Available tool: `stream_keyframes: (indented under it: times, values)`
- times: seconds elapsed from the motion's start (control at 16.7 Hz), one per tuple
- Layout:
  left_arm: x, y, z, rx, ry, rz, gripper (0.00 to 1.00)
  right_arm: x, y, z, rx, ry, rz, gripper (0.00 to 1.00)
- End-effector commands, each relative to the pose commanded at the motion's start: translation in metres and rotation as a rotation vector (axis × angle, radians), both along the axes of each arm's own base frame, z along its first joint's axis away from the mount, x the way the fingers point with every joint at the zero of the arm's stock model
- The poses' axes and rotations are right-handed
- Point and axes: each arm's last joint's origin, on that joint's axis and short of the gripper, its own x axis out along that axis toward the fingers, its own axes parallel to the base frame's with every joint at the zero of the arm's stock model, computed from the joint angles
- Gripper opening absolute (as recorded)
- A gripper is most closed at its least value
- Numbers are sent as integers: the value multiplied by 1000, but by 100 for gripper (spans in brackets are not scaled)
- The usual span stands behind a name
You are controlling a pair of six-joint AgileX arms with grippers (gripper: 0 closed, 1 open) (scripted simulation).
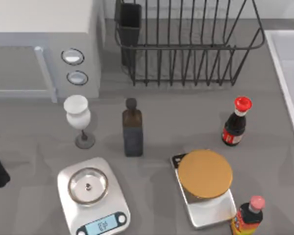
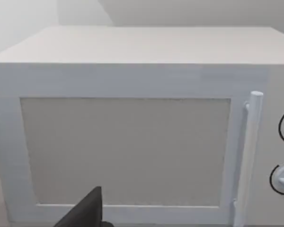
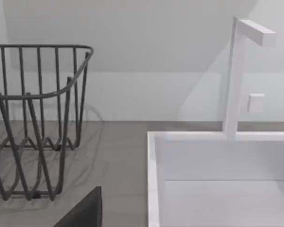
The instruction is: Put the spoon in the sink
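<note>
Nearest on the grey bench (image 1: pixel 34 147) stand a white kitchen scale (image 1: pixel 90 196), a second scale carrying a tan round disc (image 1: pixel 205 174), and a pink-capped bottle (image 1: pixel 248 215) at its right corner; behind them a white goblet (image 1: pixel 78 117), a dark bottle (image 1: pixel 132 129) and a red-capped bottle (image 1: pixel 236 122) stand apart in a row; farther back sit the microwave (image 1: pixel 44 44) and the black wire dish rack (image 1: pixel 186 44); the sink (image 1: pixel 283 81) lies along the bench's right edge; the left tool (image 2: pixel 87 208) faces the microwave door, the right tool (image 3: pixel 87 208) looks towards the sink's rim and its tap (image 3: pixel 236 75); whether either tool is spread or pressed together cannot be told, nor where the spoon lies relative to them.
</note>
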Motion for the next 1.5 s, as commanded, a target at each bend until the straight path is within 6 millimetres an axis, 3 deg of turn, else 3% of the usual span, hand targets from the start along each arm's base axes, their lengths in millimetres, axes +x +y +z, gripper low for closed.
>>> stream_keyframes:
  times: [0.36,0.72,1.08,1.5]
  values:
    - [0,0,0,0,0,0,100,2,-6,13,-85,121,-54,100]
    - [0,0,0,0,0,0,100,24,-30,33,-286,677,-96,100]
    - [0,0,0,0,0,0,100,60,-72,32,-318,1295,79,100]
    - [0,0,0,0,0,0,100,82,-108,33,-267,1545,264,100]
